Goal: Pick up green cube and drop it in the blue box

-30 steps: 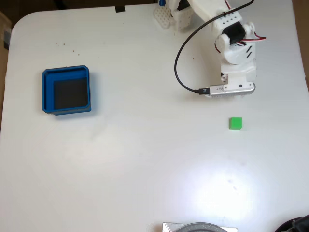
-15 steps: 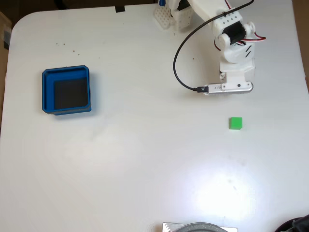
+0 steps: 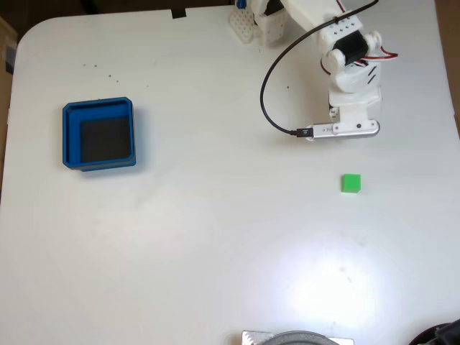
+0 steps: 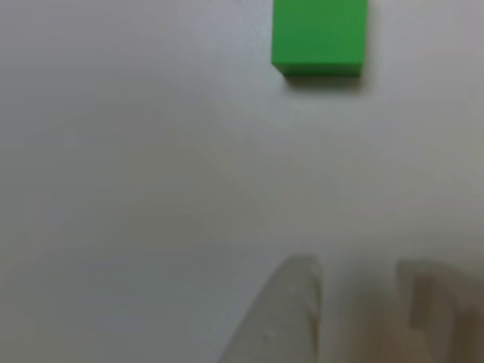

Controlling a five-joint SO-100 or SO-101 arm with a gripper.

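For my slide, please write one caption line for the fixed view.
White robot arm above a green cube on a white table, with the empty blue box far to the left.

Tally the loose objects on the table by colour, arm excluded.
Green: 1, the cube, lying on the bare table below the arm in the fixed view.
Blue: 1, the box, at the left, nothing in it.
Total: 2
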